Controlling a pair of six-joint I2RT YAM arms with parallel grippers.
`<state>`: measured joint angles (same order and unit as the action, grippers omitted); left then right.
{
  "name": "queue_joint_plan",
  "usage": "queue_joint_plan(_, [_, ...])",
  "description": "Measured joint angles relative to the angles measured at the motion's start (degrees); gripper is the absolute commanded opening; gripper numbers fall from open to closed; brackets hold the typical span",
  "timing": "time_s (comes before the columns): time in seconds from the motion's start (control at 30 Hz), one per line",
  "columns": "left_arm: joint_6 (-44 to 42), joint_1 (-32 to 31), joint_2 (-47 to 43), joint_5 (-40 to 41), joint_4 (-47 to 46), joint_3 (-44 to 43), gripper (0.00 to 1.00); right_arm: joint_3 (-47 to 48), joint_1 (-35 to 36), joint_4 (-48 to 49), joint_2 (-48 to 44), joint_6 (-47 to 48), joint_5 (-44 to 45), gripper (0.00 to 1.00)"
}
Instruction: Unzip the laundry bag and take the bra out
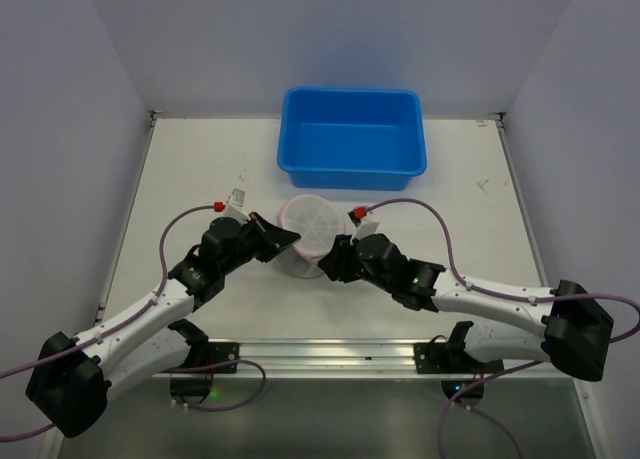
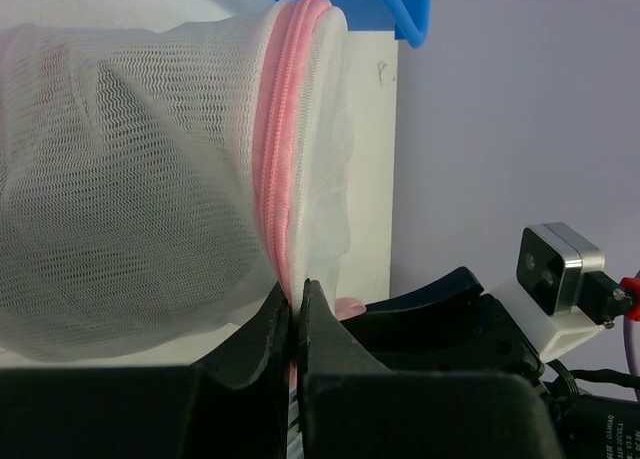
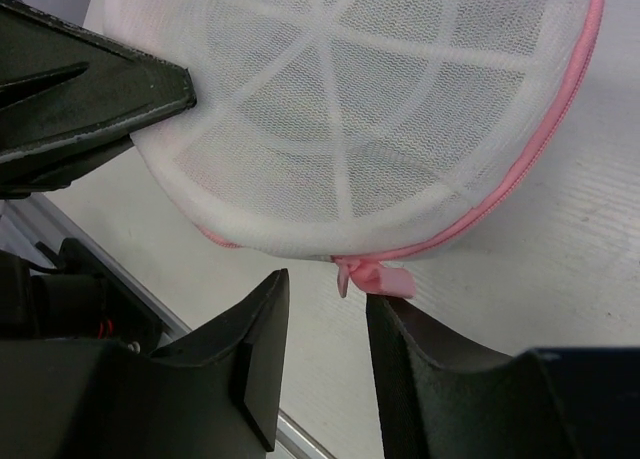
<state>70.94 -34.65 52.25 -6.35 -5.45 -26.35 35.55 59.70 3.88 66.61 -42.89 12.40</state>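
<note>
Centrally in the top view, the laundry bag [image 1: 305, 224] sits below the blue tub [image 1: 352, 139]. Only the left wrist view shows the left gripper [image 2: 297, 314] clamped on its pink zipper seam [image 2: 272, 179]; the right wrist view shows the right gripper [image 3: 328, 314] parted beneath the zipper pull [image 3: 378, 277].

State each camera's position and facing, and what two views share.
Top external: above, behind the arms, looking down at the table and blue tub; both arms show.
Left wrist: on the left arm, facing the laundry bag past the shut left gripper.
Right wrist: on the right arm, facing the zipper pull past the open right gripper.
Shared: both wrist views show the bag's pink zipper.
</note>
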Motion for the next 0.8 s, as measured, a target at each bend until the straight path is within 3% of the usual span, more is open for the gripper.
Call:
queue_joint_plan(0.3, [0.0,0.0,-0.1,0.0,0.0,0.0,0.00,0.0,-1.0,1.3,1.6,0.0,-0.2,0.24])
queue_joint_plan(0.5, [-0.1,0.0,-0.3,-0.1,0.0,0.0,0.00,0.0,-1.4,1.2,1.6,0.8,0.0,0.00])
queue_joint_plan(0.67, [-1.3,0.0,-0.3,-0.4,0.8,0.0,0.00,-0.5,-2.4,-0.4,-0.6,2.5,0.2,0.00])
queue_joint_plan(0.8, [-3.4,0.1,-0.9,-0.7,3.0,0.0,0.00,-2.8,-7.3,-2.5,-6.8,4.5,0.1,0.00])
